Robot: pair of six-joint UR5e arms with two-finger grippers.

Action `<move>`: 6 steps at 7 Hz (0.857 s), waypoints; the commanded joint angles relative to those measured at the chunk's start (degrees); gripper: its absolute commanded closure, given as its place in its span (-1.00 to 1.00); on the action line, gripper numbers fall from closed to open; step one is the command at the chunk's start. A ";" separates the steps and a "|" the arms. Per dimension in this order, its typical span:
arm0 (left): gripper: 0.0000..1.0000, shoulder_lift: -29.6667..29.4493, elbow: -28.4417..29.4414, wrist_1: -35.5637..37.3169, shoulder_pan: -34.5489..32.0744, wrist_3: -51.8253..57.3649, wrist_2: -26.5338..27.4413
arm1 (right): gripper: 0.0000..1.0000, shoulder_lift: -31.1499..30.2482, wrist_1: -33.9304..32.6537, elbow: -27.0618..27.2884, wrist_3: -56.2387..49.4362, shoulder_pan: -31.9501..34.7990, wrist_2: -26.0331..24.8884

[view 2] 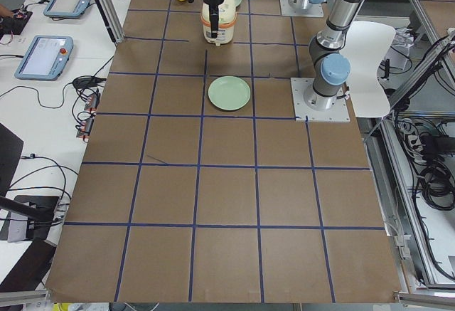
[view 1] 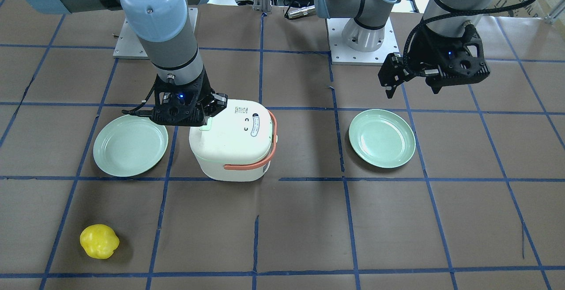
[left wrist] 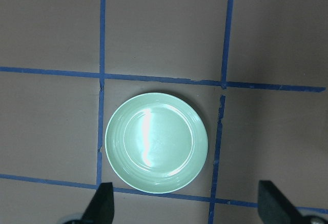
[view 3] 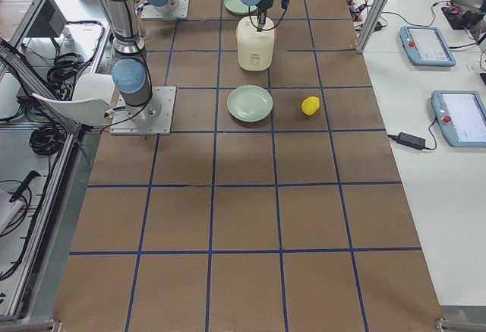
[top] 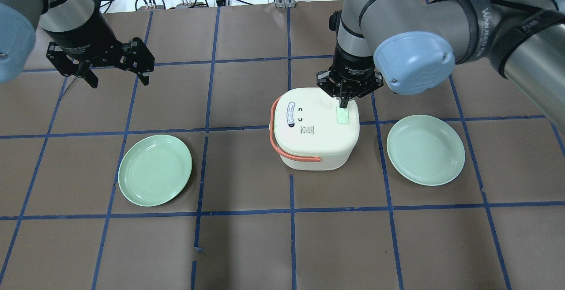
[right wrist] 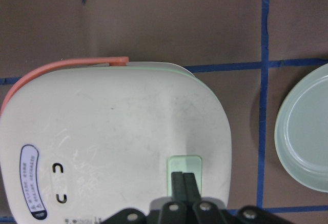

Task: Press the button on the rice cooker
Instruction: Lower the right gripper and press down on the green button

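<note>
In the overhead view, a white rounded plastic rice cooker (top: 315, 135) with a coral handle stands near the middle of the brown paper-covered table (top: 247, 241), which is marked with a blue tape grid. The right gripper (top: 344, 102) points straight down over the lid. Its two fingers are pressed together with nothing between them, and the tips are at the far edge of the pale green rectangular button (top: 342, 117). The left gripper (top: 119, 80) hangs well apart, jaws spread wide and empty. A pale green round plate (top: 154, 176) lies on the cooker's left, and a second green plate (top: 426, 149) lies just beside its right. The front-facing view shows a yellow lumpy pepper-like object (view 1: 99, 241) near the table's edge, well apart from the cooker. In the right wrist view the joined fingertips (right wrist: 183, 180) overlap the button's near edge; whether they press down cannot be told. The left wrist view looks down on the first plate, between the spread fingers (left wrist: 102, 203). Both side views show the cooker small, toward the table's far end.
</note>
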 commanded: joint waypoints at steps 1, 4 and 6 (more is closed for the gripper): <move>-1.00 0.00 0.00 0.00 0.00 0.00 0.00 | 0.79 0.00 0.05 0.65 0.06 0.00 0.03; -1.00 0.00 0.00 0.00 0.00 0.00 0.00 | 0.79 0.00 -0.91 1.96 0.06 0.09 0.21; -1.00 0.00 0.00 0.00 0.00 0.00 0.00 | 0.79 0.00 -2.05 3.10 0.06 0.09 0.21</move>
